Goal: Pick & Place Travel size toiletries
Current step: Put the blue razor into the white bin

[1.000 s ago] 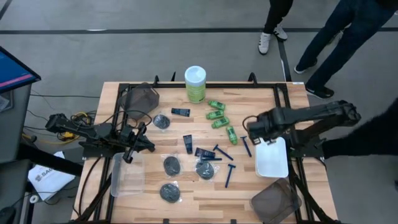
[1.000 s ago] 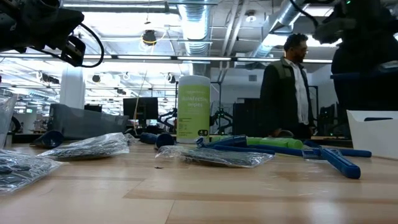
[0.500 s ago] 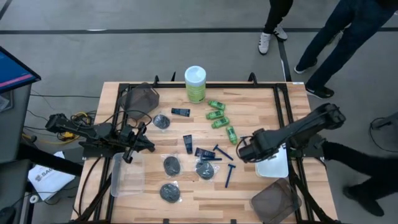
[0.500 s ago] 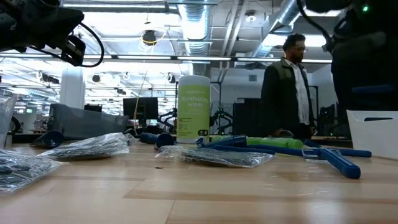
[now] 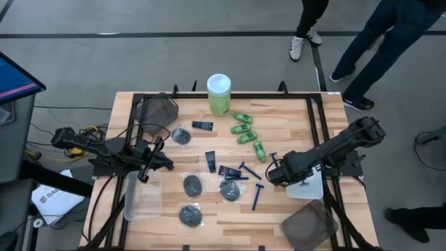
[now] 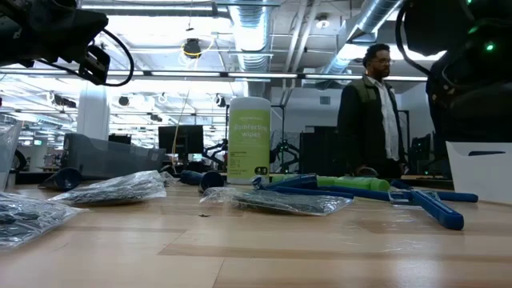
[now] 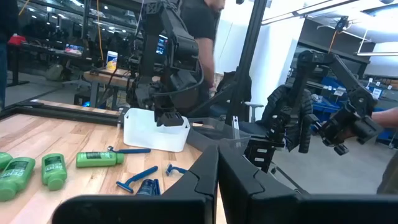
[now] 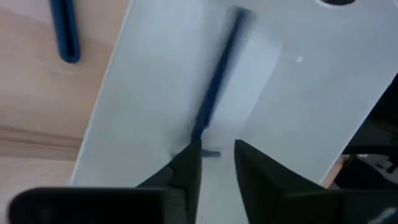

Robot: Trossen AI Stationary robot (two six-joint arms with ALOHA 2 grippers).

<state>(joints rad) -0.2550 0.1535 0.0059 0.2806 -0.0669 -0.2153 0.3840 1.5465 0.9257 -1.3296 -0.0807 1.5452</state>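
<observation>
The travel size toiletries lie across the table's middle: green bottles (image 5: 244, 130), blue razors (image 5: 251, 171), navy tubes (image 5: 210, 162) and black discs (image 5: 191, 185). My right gripper (image 8: 214, 155) points steeply down over the left part of the white tray (image 5: 310, 183), its fingers apart. One blue razor (image 8: 217, 87) shows blurred against the tray floor, stretching away from the fingertips. Another razor (image 8: 65, 31) lies on the wood beside the tray. My left gripper (image 7: 217, 180) stays shut and holds nothing at the table's left side (image 5: 167, 164). My right gripper stands with its fingers either side of the razor's near end (image 8: 198, 138), which shows right beside one fingertip (image 8: 189, 158). Whether that finger touches it, I cannot tell. The gap is wider than the thin handle.
A tall green canister (image 5: 219, 94) stands at the far edge. A clear tray (image 5: 143, 196) and brown bins (image 5: 159, 110) (image 5: 306, 224) sit at the table's sides. People stand beyond the far edge (image 6: 374, 112) and at the right (image 5: 418, 217).
My right gripper has come down and toward the table's near edge, tipping more steeply downward, and now hangs low over the white tray's left part.
</observation>
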